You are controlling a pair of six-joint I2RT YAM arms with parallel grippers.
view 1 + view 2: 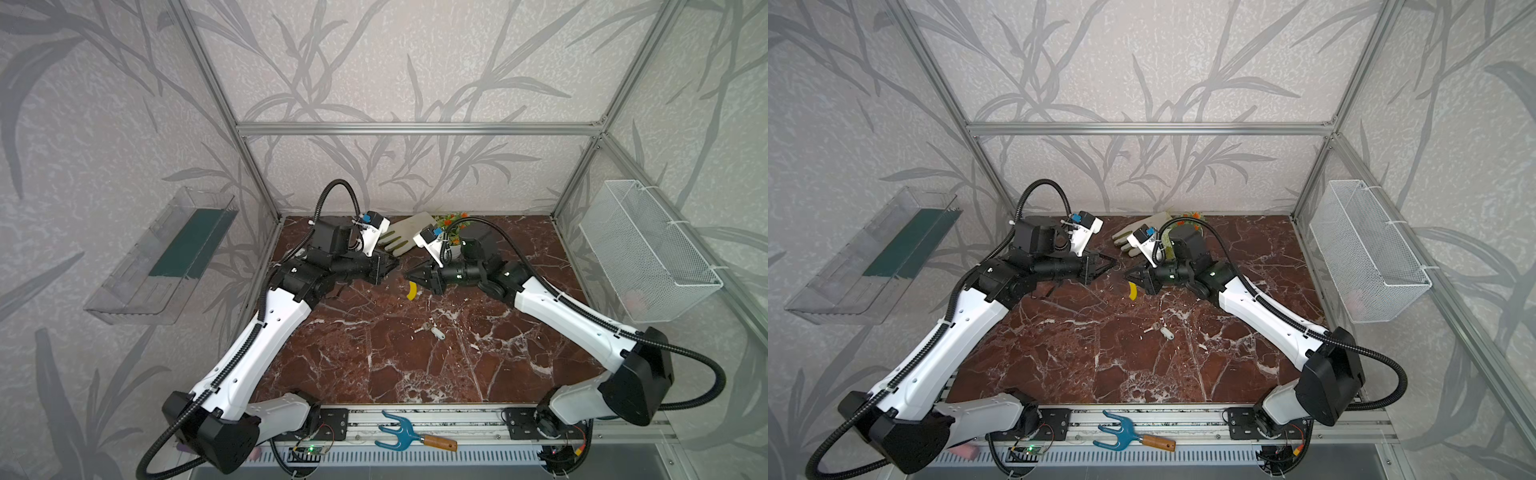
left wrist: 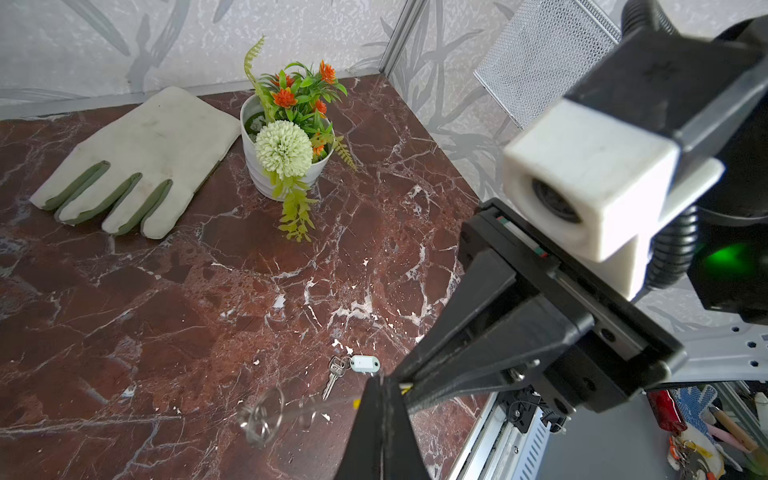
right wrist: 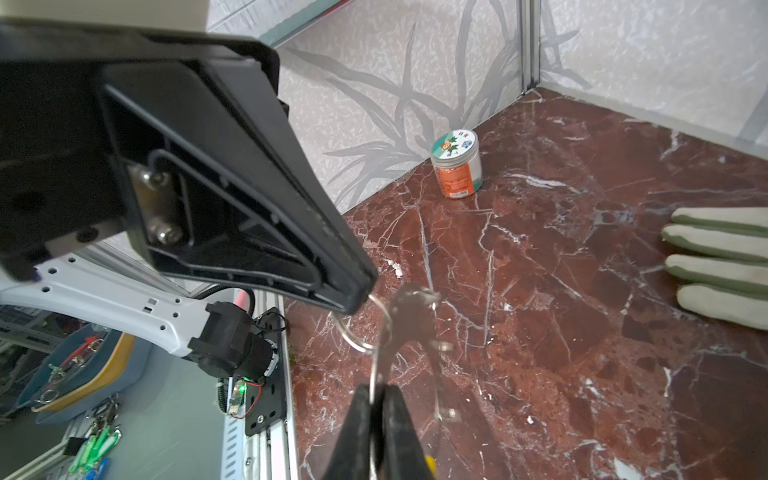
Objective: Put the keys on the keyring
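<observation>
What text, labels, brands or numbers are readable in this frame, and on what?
No text here is legible.
Jar: print on the lid and side label, too blurred to read.
Keys: marks on the key head, too small to read.
Tag: looks blank.

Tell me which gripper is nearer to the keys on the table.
Right, by a little. The right gripper is raised just beyond the keys; the left gripper is also beyond them, but farther off to the left.
</observation>
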